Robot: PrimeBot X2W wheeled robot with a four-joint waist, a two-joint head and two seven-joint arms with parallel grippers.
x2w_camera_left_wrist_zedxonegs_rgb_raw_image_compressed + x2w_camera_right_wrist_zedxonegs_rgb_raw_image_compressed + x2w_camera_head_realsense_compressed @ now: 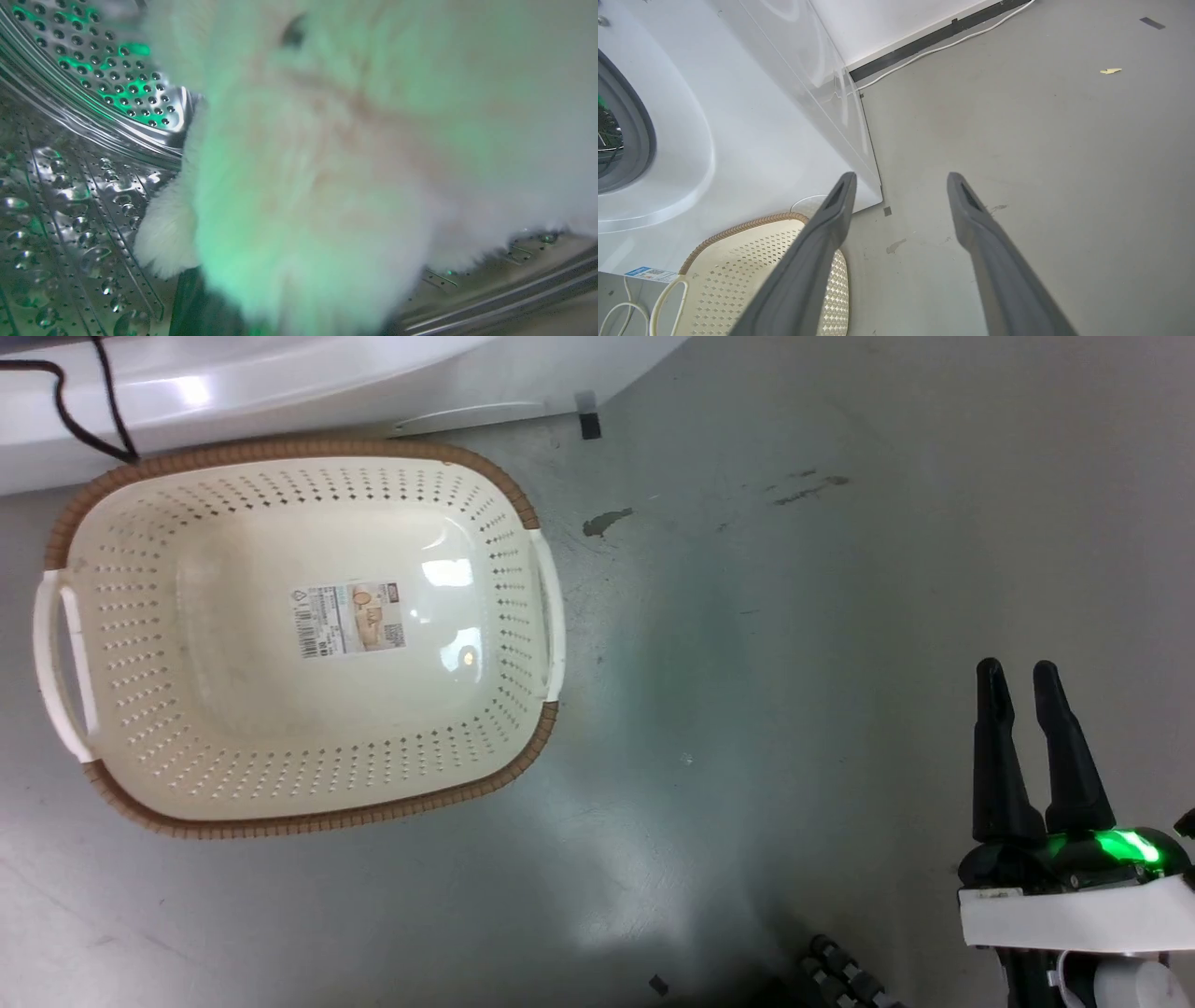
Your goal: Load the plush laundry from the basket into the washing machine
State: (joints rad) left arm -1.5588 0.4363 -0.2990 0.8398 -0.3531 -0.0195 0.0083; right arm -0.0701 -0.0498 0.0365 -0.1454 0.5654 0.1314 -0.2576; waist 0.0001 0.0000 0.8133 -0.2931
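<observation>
The plush [327, 186] lies inside the washer [280, 383], pressed close against the left wrist camera. Its pale fur is tinted green by the arm's light, and one furry limb rests on the perforated steel drum [70, 210].

Fur crowds that view, so it cannot be told whether the left claw is clenched on the toy or has let go.

The basket [224, 709] stands on the grey floor [794, 663] just in front of the washer. It holds nothing, and the sticker [350, 619] on its bottom is bare to the head camera. The drum holds the plush, and no other laundry can be seen around it.

The right claw [1016, 670] hangs well apart from the basket with its two dark fingers spread and nothing between them. Its wrist camera looks past the washer's white front and grey seal [642, 126] to the basket's rim below.

The toy looks light, soft and limp. It would likely sag and fold around whatever grips it, and deep fur may slide between smooth fingers. A pinch deep into the body, or on a thick limb near its root, looks safer than a hold on loose fur or a floppy ear.

With the basket bare and the toy resting in the drum, the load appears nearly done. What seems left is to make sure the claw has let go and to draw the arm out past the seal without dragging the toy along.
</observation>
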